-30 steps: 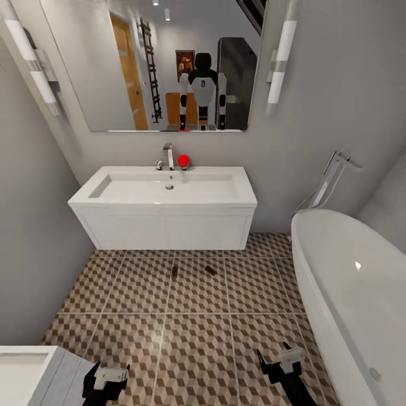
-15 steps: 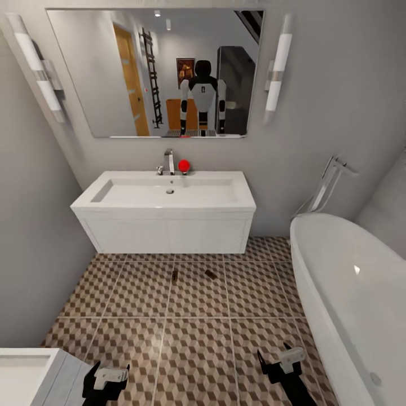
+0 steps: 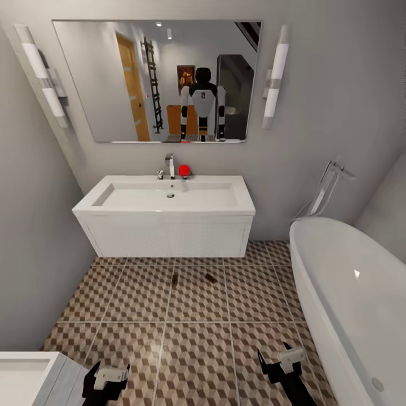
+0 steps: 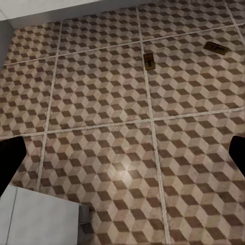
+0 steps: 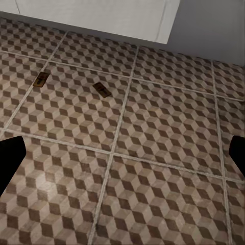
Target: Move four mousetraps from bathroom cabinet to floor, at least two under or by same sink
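Two mousetraps lie on the bathroom floor [image 3: 197, 338] just in front of the bathroom sink [image 3: 169, 197]: one [image 3: 175, 278] on the left, the other [image 3: 211, 278] a little to its right. They also show as small tan boards in the left wrist view [image 4: 149, 61] [image 4: 216, 48] and the right wrist view [image 5: 41, 79] [image 5: 103, 90]. My left gripper [image 3: 107, 376] and right gripper [image 3: 274, 361] hang low over the tiles, well back from the traps. Both are open and empty. The cabinet is out of direct view.
A white bathtub [image 3: 349, 293] fills the right side, with a chrome floor faucet [image 3: 330, 183] behind it. A red ball [image 3: 184, 170] sits by the sink's faucet [image 3: 170, 164]. A second white unit [image 3: 25, 375] stands at the near left. Walls close in on the left and behind.
The whole view has shifted: the sink, the mirror and the traps now sit slightly lower and look smaller, so the camera has tilted up. The traps and grippers have not moved.
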Robot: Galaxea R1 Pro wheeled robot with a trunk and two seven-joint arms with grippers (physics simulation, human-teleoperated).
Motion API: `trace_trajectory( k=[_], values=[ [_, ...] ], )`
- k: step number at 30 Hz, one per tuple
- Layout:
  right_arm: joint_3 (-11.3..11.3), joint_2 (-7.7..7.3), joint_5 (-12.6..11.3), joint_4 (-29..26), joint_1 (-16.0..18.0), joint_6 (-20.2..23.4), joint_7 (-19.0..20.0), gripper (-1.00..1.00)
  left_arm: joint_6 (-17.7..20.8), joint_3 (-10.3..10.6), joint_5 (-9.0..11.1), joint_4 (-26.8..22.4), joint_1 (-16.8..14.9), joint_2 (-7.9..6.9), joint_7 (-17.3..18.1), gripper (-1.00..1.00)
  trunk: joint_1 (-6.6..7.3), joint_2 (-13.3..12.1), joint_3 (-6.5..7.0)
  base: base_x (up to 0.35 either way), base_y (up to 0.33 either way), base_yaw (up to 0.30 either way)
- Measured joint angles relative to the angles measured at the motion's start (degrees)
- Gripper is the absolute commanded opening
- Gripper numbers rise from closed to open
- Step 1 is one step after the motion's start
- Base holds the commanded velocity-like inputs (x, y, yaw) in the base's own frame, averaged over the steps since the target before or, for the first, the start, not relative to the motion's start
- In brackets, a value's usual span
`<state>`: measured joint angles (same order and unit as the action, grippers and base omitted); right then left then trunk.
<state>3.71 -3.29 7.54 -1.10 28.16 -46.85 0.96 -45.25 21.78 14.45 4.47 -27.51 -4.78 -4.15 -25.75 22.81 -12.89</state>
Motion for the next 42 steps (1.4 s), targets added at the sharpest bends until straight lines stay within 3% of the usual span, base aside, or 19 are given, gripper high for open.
trace_trajectory(
  k=[42],
  values=[
    [0.0,0.01,0.0,0.0,0.0,0.0,0.0,1.0,0.0,0.0,0.0,0.0,0.0,0.0,0.0,1.0,0.0,0.0,3.94,0.0,0.0,0.0]
  ],
)
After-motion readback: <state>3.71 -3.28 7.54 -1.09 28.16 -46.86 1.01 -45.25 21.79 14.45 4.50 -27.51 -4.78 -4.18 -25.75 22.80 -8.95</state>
